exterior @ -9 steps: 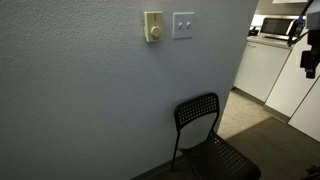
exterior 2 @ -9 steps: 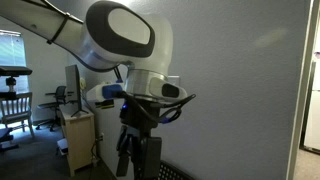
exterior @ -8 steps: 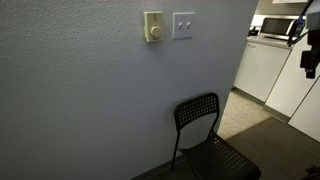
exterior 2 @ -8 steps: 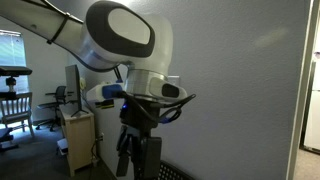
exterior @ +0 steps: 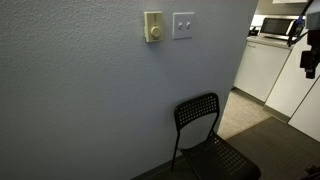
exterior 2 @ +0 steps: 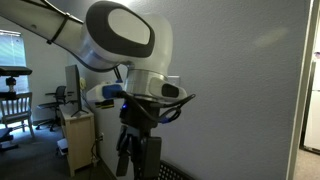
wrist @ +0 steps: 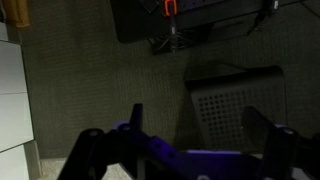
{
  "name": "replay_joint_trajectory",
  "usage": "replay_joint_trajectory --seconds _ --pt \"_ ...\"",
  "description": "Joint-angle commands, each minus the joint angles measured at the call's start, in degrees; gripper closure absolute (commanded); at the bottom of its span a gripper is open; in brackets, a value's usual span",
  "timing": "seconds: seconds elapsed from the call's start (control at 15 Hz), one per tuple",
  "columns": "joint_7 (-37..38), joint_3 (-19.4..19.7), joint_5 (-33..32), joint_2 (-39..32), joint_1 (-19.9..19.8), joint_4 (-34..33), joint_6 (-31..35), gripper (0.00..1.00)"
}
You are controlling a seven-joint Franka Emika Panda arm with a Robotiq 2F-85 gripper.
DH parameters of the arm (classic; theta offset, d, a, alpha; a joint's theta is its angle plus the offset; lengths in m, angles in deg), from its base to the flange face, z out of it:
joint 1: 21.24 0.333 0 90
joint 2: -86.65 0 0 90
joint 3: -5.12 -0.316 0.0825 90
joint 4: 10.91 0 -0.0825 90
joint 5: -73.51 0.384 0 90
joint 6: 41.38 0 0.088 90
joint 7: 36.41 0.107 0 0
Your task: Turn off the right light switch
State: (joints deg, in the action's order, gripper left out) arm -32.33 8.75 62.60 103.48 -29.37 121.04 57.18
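- Wrist view: two dark fingers [wrist: 265, 132] are seen at the bottom of the picture, spread wide apart with nothing held between them. Past them, a black chair [wrist: 235, 95] and dark carpet are looked down upon.
- In an exterior view, the right light switch [exterior: 183, 25] is shown as a white, nearly square plate with two small toggles. It is mounted high on a grey textured wall [exterior: 90, 90], just beside a narrower cream dial plate [exterior: 153, 27] and above the chair.
- In an exterior view, the white arm [exterior 2: 125, 38] is shown near the wall with the fingers pointed toward the floor. Only an edge of the switch plate is in that picture.
- The step in hand is judged to be the approach, and no contact with the switch has been made.
- To do this step well, the fingers should be lifted and turned to face the wall. They could also be narrowed so that a single tip meets a toggle.
- The white plate should be aimed at, not the dial beside it.
- The toggles are too small for their position to be read, so the push direction cannot be told.
- A slow, light press is advised, so that the wall is not scraped.
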Motion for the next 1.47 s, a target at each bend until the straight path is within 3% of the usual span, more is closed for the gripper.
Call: replay_joint_trajectory --seconds 0.0,0.53,1.4 --pt "-0.24 0.47 -0.32 -0.61 0.77 -0.57 -0.27 0.0" --pt "-6.37 -0.21 -1.86 -3.76 3.53 -3.21 1.23 0.0" --pt "-20.17 -3.36 -19.56 -13.87 8.25 -13.37 6.87 0.0"
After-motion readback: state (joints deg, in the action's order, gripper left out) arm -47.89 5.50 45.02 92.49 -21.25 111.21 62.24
